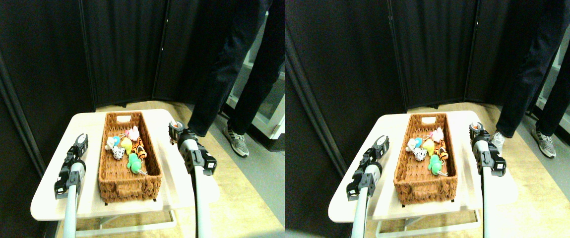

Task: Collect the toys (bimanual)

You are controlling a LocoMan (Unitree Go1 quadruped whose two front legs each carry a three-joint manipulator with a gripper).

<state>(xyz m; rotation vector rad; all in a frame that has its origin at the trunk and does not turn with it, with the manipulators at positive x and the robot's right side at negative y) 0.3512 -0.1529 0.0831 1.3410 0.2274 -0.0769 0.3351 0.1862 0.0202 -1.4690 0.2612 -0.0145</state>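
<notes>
Stereo pair view | small plush keychain toys [127, 146] clustered mid-way in long brown wicker basket [116, 186], on pale table [51, 198] centre | left gripper [82, 141], right gripper [174, 130] flank basket; jaw openings cannot be told | basket runs front-to-back; both arms similarly near

Left manipulator: the pale limb rises from the bottom edge, left of centre, and leans slightly forward. A dark joint block sits partway up. The left gripper [82, 140] stands at its top end, pointing up and away from the camera. Jaw position cannot be made out at this size.

Right manipulator: the pale limb rises from the bottom edge, right of centre, nearly vertical, then bends to the left at a dark joint block. The right gripper [175, 130] sits at the far end, higher in the view than the left one. Jaw position unreadable.

Both grippers stand well apart.
</notes>
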